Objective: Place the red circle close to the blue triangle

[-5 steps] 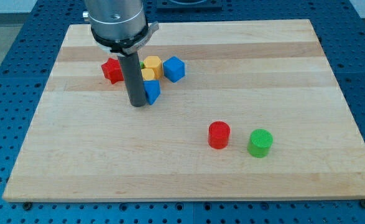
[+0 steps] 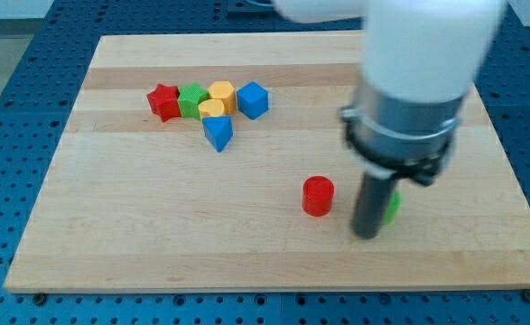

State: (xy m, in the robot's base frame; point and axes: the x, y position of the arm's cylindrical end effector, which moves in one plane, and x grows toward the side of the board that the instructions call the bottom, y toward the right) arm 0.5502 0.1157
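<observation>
The red circle (image 2: 318, 195) stands low and right of centre on the wooden board (image 2: 111, 226). The blue triangle (image 2: 218, 133) lies well up and to the view's left of it, just below a cluster of blocks. My tip (image 2: 366, 234) is down on the board just right of the red circle, a small gap apart. The rod hides most of a green circle (image 2: 392, 207) right behind it. The arm is motion-blurred.
The cluster at the upper left holds a red star (image 2: 163, 101), a green block (image 2: 191, 100), two yellow blocks (image 2: 219, 94) and a blue cube (image 2: 253, 99). Blue perforated table surrounds the board.
The arm has swung from beside the blue triangle at the upper left to the lower right, so the tip now stands between the red circle and the green circle. The green circle has shifted slightly right; no other block has moved.
</observation>
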